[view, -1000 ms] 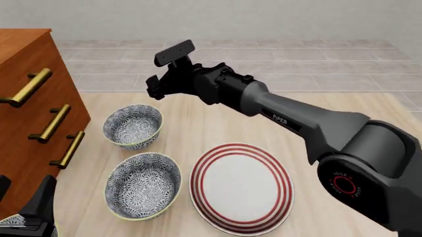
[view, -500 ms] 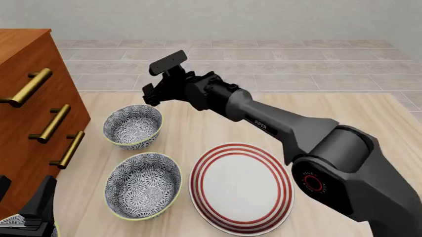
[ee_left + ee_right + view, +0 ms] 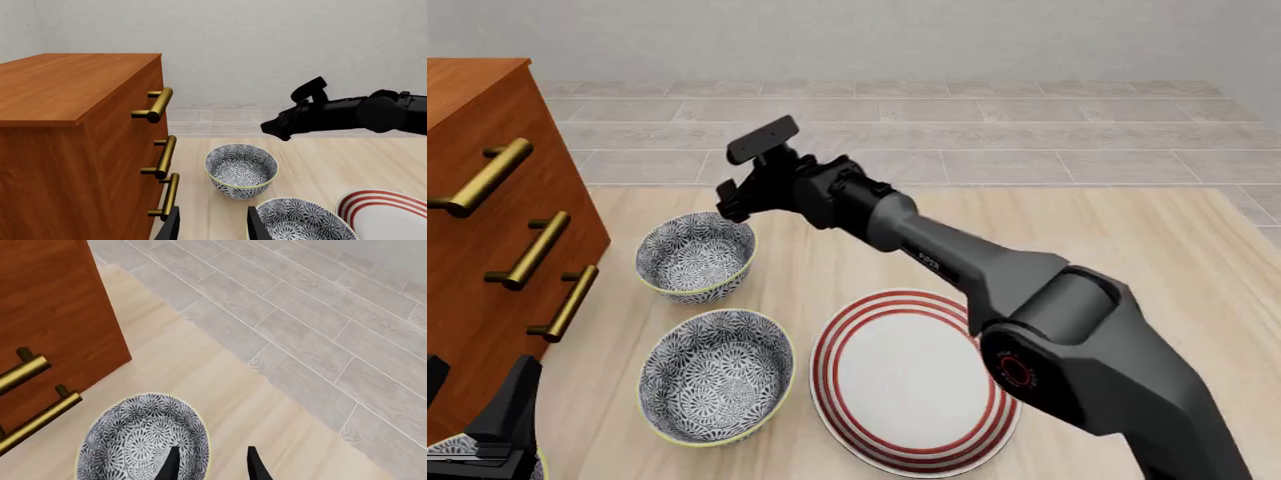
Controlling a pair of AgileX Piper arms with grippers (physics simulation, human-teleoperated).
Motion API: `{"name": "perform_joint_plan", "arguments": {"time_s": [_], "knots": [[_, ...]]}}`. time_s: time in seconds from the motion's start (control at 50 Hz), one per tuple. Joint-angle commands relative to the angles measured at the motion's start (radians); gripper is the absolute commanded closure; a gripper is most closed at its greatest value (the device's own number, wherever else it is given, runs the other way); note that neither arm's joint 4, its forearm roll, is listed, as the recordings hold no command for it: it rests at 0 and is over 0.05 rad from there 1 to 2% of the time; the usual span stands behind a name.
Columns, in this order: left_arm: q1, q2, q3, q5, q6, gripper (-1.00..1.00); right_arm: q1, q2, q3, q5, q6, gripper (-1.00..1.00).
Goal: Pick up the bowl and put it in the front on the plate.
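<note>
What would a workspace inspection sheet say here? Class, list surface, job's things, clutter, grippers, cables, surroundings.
Surface: light wood table.
Job's things: three look-alike bowls, far bowl, near bowl and one partly in view at the front-left corner; the plate lies right of the near bowl, nothing on it.
Clutter: nothing seen.
Grippers: right gripper open above the far bowl's rim; left gripper open, low at the near edge.
Cables: nothing seen.
Surroundings: wooden drawer cabinet at left, grey tiled floor beyond.

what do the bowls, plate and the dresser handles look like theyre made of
The bowls look like glazed ceramic, with a dense black-and-white print. The plate looks like smooth white ceramic with red rings. The dresser handles look like polished brass, golden and shiny. All rendered, so this is uncertain.
</note>
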Motion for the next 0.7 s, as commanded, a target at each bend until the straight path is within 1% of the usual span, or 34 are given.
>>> {"name": "perform_joint_plan", "arguments": {"time_s": [0.02, 0.26, 0.3, 0.4, 0.46, 0.48, 0.7], "knots": [[0.0, 0.0, 0.0, 0.0, 0.0, -1.0, 0.003, 0.066, -0.093, 0.044, 0.011, -1.0], [0.0, 0.0, 0.0, 0.0, 0.0, -1.0, 0.002, 0.124, -0.173, 0.086, 0.034, -1.0], [0.0, 0.0, 0.0, 0.0, 0.0, -1.0, -0.005, 0.154, -0.217, 0.105, 0.039, -1.0], [0.0, 0.0, 0.0, 0.0, 0.0, -1.0, -0.008, 0.183, -0.255, 0.127, 0.047, -1.0], [0.0, 0.0, 0.0, 0.0, 0.0, -1.0, 0.006, 0.175, -0.223, 0.111, 0.046, -1.0], [0.0, 0.0, 0.0, 0.0, 0.0, -1.0, 0.015, 0.169, -0.209, 0.107, 0.062, -1.0], [0.0, 0.0, 0.0, 0.0, 0.0, -1.0, 0.029, 0.191, -0.199, 0.108, 0.076, -1.0]]}}
